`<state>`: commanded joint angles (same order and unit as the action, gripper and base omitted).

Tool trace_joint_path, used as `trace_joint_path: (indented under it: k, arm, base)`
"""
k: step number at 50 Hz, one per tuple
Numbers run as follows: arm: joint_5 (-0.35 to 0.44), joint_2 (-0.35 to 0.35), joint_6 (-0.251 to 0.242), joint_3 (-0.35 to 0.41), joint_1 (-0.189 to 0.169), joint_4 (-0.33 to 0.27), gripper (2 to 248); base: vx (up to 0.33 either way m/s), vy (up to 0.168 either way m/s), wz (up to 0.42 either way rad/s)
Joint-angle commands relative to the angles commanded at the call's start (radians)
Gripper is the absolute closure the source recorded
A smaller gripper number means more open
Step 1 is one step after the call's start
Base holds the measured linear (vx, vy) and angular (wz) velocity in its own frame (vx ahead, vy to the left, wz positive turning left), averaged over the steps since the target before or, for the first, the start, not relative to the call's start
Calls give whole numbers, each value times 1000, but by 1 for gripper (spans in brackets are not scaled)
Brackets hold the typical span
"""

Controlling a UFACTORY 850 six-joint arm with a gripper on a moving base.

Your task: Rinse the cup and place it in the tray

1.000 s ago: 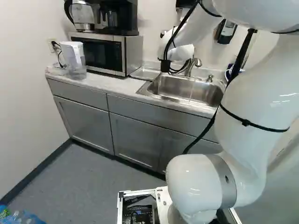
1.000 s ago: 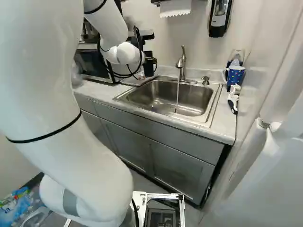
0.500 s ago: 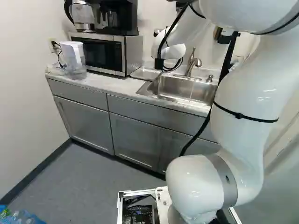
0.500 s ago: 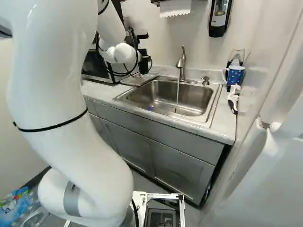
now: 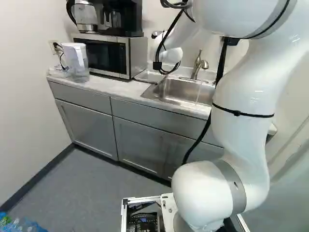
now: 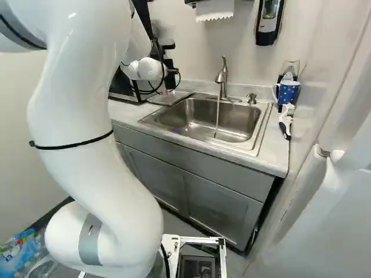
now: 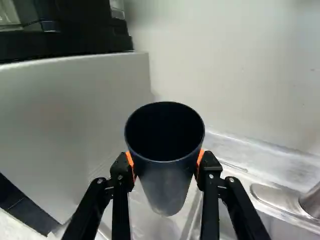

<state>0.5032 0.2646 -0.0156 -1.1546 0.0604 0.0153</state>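
Observation:
In the right base view my gripper is a dark shape near the microwave side of the sink, its fingers hard to make out. The wrist view has the gripper shut on a dark tapered cup, orange pads on opposite sides and the open mouth facing the camera. Beneath the cup lies the pale tray, partly covered by it. That tray sits left of the sink in the right base view. Water runs from the faucet into the basin.
The microwave stands beside the tray, with a coffee maker on top. A pitcher is farther left. Right of the sink are a blue mug and a brush. A wall rises behind the counter.
The arm has shifted leftward in the left base view, its wrist moving from beside the faucet toward the microwave and tray. The base has stayed put, and the water still runs.

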Motion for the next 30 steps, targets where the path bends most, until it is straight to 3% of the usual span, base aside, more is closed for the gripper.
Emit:
trace_joint_path:
  k: [30]
  arm:
    - [21,57,0,-2,12,6,124]
  base:
    - [0,0,0]
